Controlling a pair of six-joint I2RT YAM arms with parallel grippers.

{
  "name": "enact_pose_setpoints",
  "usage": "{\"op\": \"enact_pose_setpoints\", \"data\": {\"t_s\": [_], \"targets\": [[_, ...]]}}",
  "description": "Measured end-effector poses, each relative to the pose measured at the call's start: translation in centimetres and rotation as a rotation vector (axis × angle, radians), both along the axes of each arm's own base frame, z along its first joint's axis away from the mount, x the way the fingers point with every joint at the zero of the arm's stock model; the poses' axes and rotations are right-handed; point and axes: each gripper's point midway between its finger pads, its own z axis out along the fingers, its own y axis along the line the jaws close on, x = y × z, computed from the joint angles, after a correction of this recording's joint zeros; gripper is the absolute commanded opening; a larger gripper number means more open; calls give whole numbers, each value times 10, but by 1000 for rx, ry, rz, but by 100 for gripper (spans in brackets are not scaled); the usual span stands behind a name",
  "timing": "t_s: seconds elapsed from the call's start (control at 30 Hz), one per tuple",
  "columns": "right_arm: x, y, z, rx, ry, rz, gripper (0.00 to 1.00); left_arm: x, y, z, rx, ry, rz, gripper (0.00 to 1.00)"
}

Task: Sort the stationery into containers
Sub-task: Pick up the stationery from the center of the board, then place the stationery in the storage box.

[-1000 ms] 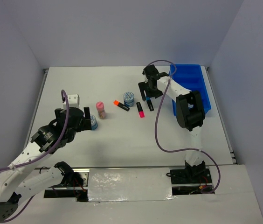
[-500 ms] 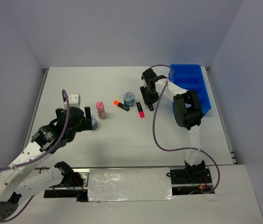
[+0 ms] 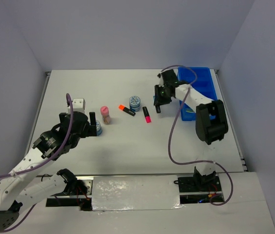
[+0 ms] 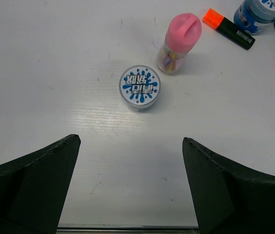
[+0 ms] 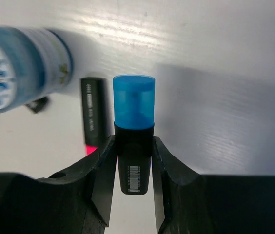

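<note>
The left hand [image 4: 129, 144] is hanging wide open over the matte white bench [image 4: 54, 73], with a round tub [image 4: 139, 86] sitting ahead of its blunt black fingers. A clear bottle [image 4: 179, 43] with a pink cap is standing beyond, then an orange-capped marker [image 4: 227, 28], a second tub [image 3: 134, 102] and a pink-tipped marker [image 3: 147, 117]. The right hand [image 5: 132, 146] is gripping a blue-capped marker [image 5: 133, 112] by its black barrel, left of the glossy ridged blue tray [image 3: 208, 83]

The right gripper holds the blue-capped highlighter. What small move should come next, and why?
Probably carry it rightward over the blue tray: the right gripper clamps the blue-capped highlighter by its black body, and the tray lies close on that side.
</note>
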Motion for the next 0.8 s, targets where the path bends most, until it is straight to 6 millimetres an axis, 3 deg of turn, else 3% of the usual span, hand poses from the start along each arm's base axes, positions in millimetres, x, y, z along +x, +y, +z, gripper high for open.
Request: {"op": "enact_pose_setpoints", "data": {"t_s": [0.1,0.23,0.33,0.47,0.63,0.7,0.8], "targets": [[9,-14,52,143,-112,-93,0,0,0,0,-1,1,-2,99],[27,-59,130,309,-308,-272,0,0,-1,0,-4,0,-3,99],[32,-96,159,368,-393,-415,0,-1,0,1,-7,-4,-4,99],[29,-148,154,395,-399,-696,0,-1,-1,3,-15,-9,-8,99],[18,-222,113,385,-328,-1094,0,-1,-2,3,-20,-8,-15,99],[16,-240,105,370,-326,-1210,0,-1,-3,3,-21,-8,-18,99],[16,-250,99,364,-332,-1317,0,-2,-4,3,-22,-7,-21,99]]}}
